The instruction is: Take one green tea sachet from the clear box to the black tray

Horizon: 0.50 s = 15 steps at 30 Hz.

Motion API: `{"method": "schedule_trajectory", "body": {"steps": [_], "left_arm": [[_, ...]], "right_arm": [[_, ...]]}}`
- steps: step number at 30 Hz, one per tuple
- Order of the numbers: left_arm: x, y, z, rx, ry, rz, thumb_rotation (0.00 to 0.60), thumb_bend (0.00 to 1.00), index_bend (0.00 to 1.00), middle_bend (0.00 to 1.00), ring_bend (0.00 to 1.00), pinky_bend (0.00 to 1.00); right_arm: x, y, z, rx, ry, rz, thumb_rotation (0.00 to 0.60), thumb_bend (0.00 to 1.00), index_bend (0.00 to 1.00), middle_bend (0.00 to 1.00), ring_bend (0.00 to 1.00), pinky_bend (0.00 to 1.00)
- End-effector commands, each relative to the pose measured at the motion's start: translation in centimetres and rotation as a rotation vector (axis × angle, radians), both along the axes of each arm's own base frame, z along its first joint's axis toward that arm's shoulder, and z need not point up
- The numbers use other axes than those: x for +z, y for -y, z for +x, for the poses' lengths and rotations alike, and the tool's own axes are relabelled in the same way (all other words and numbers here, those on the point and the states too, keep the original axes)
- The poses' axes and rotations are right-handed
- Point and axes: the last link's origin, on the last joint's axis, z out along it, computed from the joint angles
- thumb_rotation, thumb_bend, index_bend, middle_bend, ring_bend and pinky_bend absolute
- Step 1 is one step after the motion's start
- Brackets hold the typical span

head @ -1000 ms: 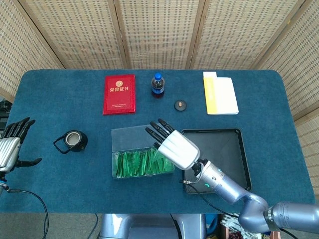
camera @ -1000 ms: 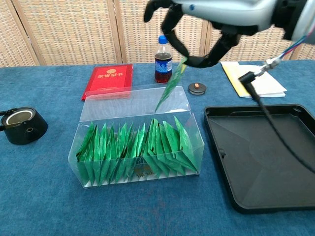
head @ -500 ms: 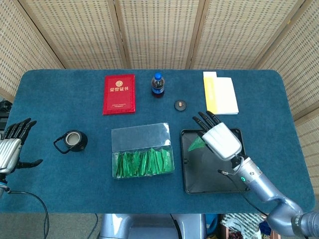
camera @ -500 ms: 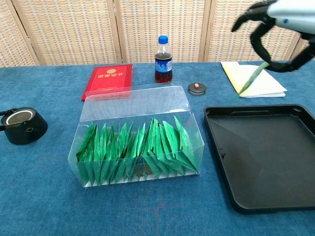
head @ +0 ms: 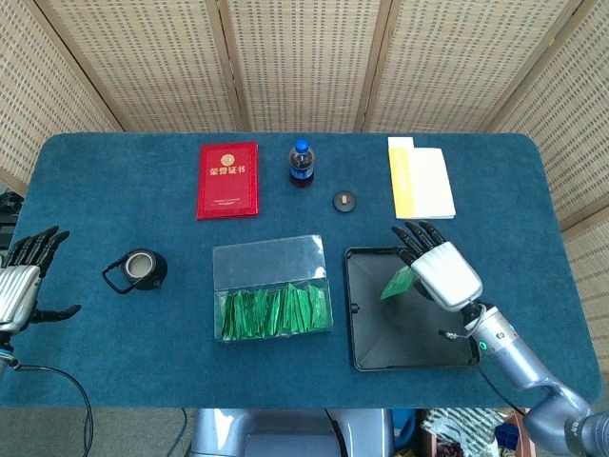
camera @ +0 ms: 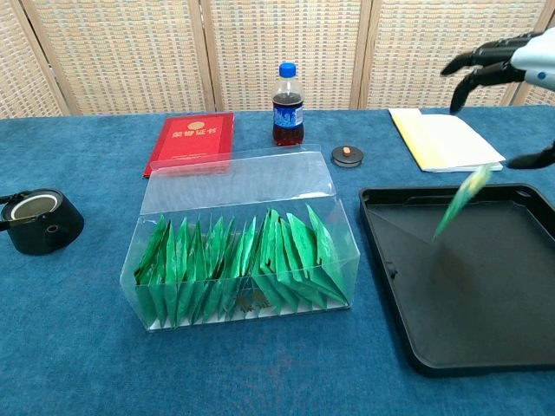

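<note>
On the table (head: 114,181): clear box (head: 272,288) near centre, sachets (head: 271,310) standing inside; black tray (head: 411,309) just right of it, one green tea sachet (head: 397,283) above its far part, under the right hand (head: 442,269). Cup (head: 138,268) left. Far row: booklet (head: 227,179), bottle (head: 301,163), cap (head: 344,200), notepad (head: 420,177). Left hand (head: 21,283) off the left edge.

Woven screens behind a blue-covered desk (head: 114,324).
Tan wicker folding panels (head: 295,62) with light wooden frames enclose back and sides; blue fabric is napped; lighting even and soft.
</note>
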Motion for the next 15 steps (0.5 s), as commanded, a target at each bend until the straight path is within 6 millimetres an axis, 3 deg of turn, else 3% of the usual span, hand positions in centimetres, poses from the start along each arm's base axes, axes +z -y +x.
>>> {"method": "schedule_trajectory", "body": {"steps": [1,8,11,15], "left_arm": [[0.0,0.0,0.0,0.0,0.0,0.0,0.6,0.1,0.0,0.0,0.0,0.0],[0.1,0.0,0.0,0.0,0.001,0.003,0.6,0.1,0.0,0.0,0.0,0.0],[0.0,0.1,0.0,-0.005,-0.005,0.006,0.6,0.1,0.0,0.0,0.0,0.0],[0.0,0.2,0.1,-0.013,-0.01,0.015,0.6,0.1,0.0,0.0,0.0,0.0]], "right_arm": [[0.8,-0.3,0.1,0.008,0.012,-0.03,0.6,0.17,0.05,0.06,0.12,0.2],[3.2,-2.7,0.3,0.037,0.101,-0.084,0.6,0.17,0.05,0.06,0.12,0.18],[4.4,-5.7,-1.6,0.039,0.188,-0.143,0.6,0.14,0.05,0.05,0.11,0.14],[4.4,-7.2,-3.7,-0.005,0.209,-0.18,0.6,0.01,0.03,0.0,0.01,0.01]]}}
